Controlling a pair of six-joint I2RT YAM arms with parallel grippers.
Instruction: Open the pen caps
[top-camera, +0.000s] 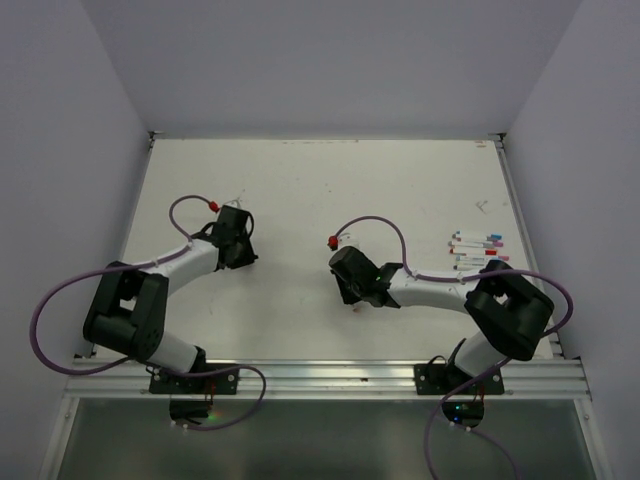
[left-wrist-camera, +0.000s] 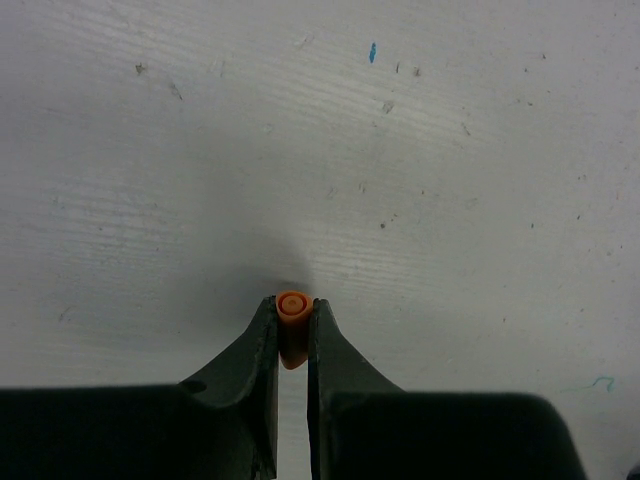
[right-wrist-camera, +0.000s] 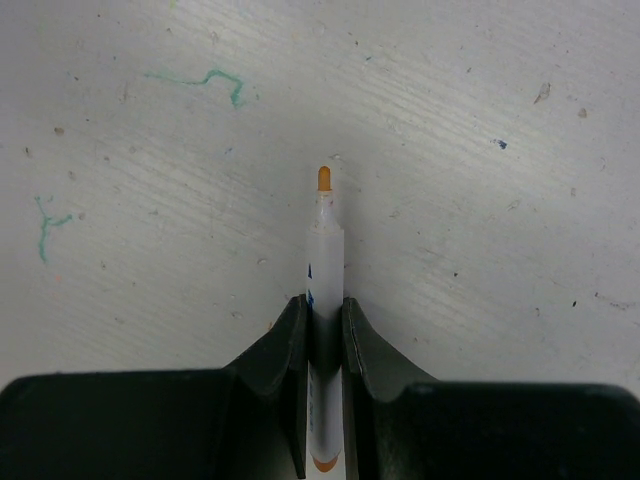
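My left gripper (left-wrist-camera: 292, 312) is shut on a short orange pen cap (left-wrist-camera: 292, 325), its open end facing away from the camera, just above the white table. My right gripper (right-wrist-camera: 324, 312) is shut on a thin white pen body (right-wrist-camera: 327, 270) with a bare orange tip (right-wrist-camera: 324, 179), uncapped. In the top view the left gripper (top-camera: 238, 240) is left of centre and the right gripper (top-camera: 350, 285) is near centre, well apart. Several capped pens (top-camera: 478, 249) lie in a row at the right side of the table.
The white table (top-camera: 320, 190) has faint green scribbles (right-wrist-camera: 215, 80) and small ink specks. Grey walls enclose it on three sides. Purple cables loop over both arms. An aluminium rail (top-camera: 320, 378) runs along the near edge.
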